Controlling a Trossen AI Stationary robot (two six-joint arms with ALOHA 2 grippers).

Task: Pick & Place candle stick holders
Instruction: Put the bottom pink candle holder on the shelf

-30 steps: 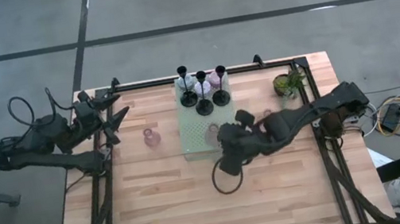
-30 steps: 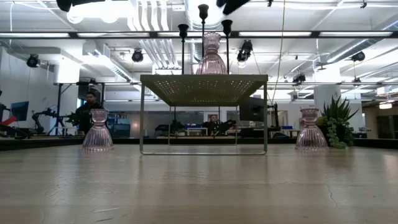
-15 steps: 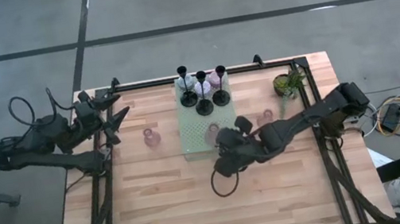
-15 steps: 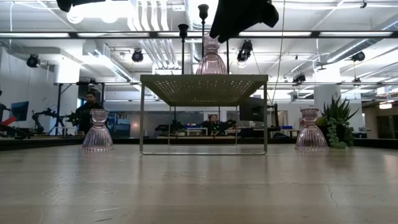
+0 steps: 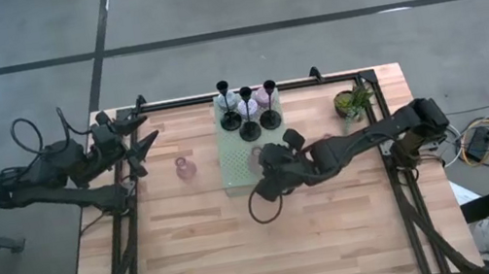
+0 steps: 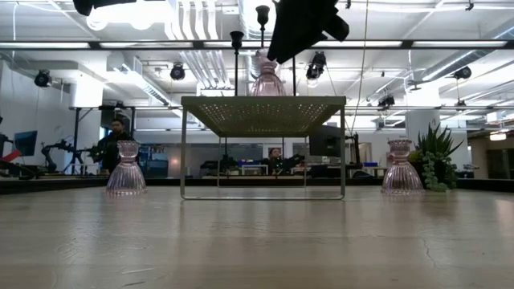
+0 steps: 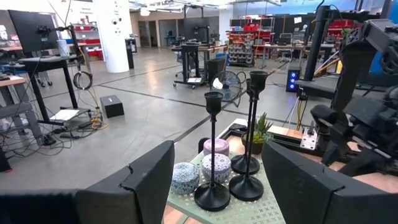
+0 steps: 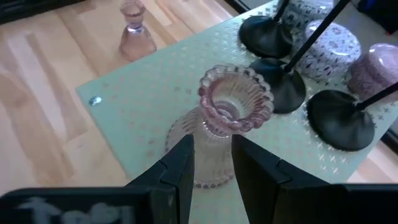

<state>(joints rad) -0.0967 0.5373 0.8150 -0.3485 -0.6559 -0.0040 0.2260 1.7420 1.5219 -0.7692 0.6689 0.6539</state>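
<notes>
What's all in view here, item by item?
black candle stick holders: three, black, tall and thin-stemmed, far end of the mat
round holders: three, one lilac and two blue-patterned, among the black ones
pink glass holders: three, translucent pink; one on the mat, one on the table left of the mat, one near the plant
mat: one, pale green, perforated, raised on thin legs, table's far middle
plant: one, green, far right corner
table: one, light wood
people: two, in the room behind
left pincer: open, at the table's left edge
right pincer: open, at the pink holder on the mat
</notes>
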